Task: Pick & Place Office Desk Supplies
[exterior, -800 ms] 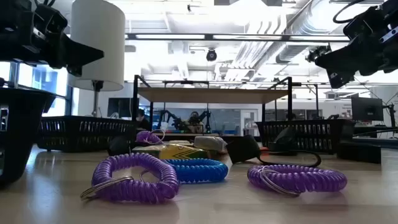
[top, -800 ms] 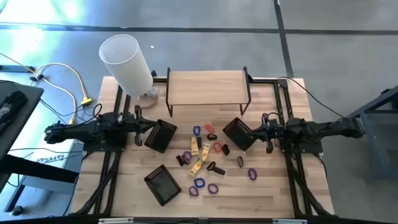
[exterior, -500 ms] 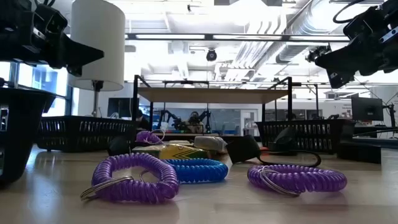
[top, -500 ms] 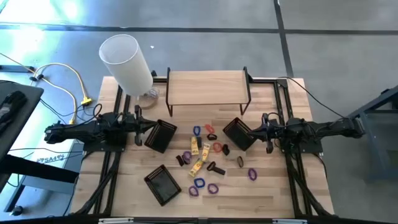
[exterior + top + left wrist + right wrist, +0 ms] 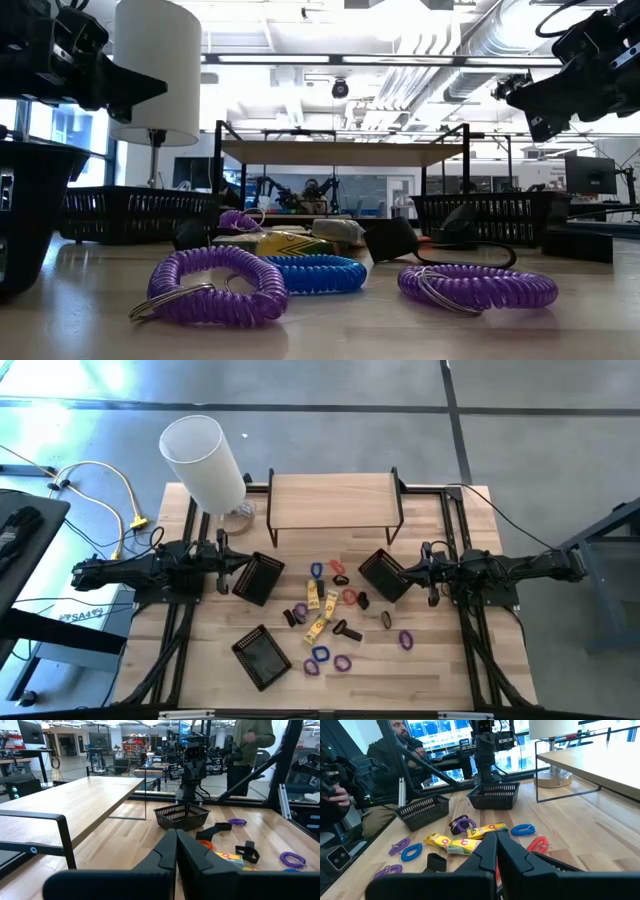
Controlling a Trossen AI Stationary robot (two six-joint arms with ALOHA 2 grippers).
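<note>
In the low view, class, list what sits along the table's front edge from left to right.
Dark basket wall → large purple coil band → blue coil band → second purple coil band.

A scatter of small coiled bands, rectangular packets and clip-like pieces (image 5: 330, 610) lies mid-table on the wooden slatted table (image 5: 430, 670), before the low wooden riser shelf (image 5: 333, 498). Three mesh baskets ring it: one left (image 5: 258, 577), one right (image 5: 385, 574), one nearer the front left (image 5: 262, 656). A tall cylindrical lamp (image 5: 203, 463) stands at the table's back left corner, beside the shelf.
</note>
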